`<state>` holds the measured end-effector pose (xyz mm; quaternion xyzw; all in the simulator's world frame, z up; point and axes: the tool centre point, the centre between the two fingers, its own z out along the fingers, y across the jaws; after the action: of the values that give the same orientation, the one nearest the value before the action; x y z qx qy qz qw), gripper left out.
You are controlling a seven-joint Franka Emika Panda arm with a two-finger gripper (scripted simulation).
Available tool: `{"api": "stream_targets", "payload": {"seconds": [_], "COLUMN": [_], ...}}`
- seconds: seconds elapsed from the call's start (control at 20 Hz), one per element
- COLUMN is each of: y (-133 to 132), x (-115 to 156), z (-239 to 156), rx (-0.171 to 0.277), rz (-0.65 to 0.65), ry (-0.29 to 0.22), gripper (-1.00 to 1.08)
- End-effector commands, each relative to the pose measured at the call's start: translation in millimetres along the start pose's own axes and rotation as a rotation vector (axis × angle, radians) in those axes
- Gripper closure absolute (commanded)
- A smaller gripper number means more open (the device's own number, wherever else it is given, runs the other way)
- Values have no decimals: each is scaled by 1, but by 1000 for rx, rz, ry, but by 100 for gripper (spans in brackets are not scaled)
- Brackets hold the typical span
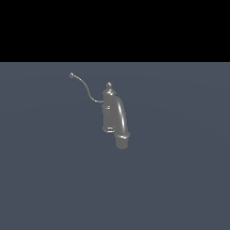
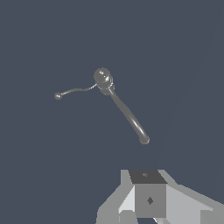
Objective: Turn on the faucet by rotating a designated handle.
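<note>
One faucet [image 1: 110,110] is standing alone on a flat blue-grey floor [image 1: 179,179], sitting a little above the centre of the exterior view, under a black band that is filling the top of the frame. Going from the left of that picture: the small ball tip of the handle [image 1: 84,86] is showing at the upper left of the faucet, and the thin wire-like lever is curving down and to the right in an S shape until it is meeting the upright cylindrical body just below the knob finial. Further right, the thick arched spout [image 1: 121,117] is bending over and down toward the lower right, its open mouth pointing at the floor. No part of the arm is appearing in this view.

From the wrist camera, which is looking down on the faucet [image 2: 103,78], the handle [image 2: 75,91] is again reaching out to the left side of the picture with its ball tip at the far end, while the spout [image 2: 128,116] is running diagonally toward the lower right. At the bottom edge, pale grey blocks of the gripper [image 2: 151,201] are showing, well apart from the faucet and touching nothing. Its fingertips are in view, and the fingers look closed together.
</note>
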<state>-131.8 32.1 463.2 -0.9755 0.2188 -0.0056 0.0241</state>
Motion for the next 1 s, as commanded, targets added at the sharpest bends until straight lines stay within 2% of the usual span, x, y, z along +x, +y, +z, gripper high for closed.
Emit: {"api": "stream_targets", "payload": {"seconds": [0.0,0.95], "y": [-11,-93], "x": [11,85], "z": [8,94], "rx": [2,-9], "rz": [59,498], "ry": [-4,-16], "gripper": [108,108]}}
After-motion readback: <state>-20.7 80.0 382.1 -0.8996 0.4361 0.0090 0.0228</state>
